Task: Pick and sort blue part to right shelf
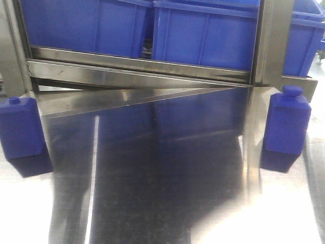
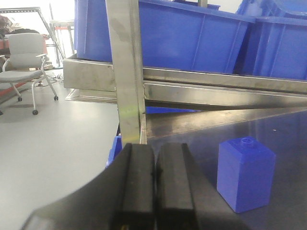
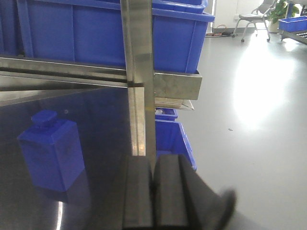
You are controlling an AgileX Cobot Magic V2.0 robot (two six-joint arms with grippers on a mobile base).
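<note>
Steel tabletop (image 1: 152, 178), boxy blue parts (image 1: 287, 124)

- You face a shiny steel tabletop (image 1: 162, 203).
- The left blue part (image 1: 20, 127) and the right blue part (image 1: 287, 124) stand upright at its edges, well apart.
- Behind it, a shelf (image 1: 142, 68) carries blue crates (image 1: 203, 35).

No text, label, brand, number or sign can be read in any view. The visible faces of the crates (image 1: 203, 35) and of the two blue parts, one at the desk's left edge (image 1: 20, 127) and one at its right edge (image 1: 287, 122), are plain.
</note>
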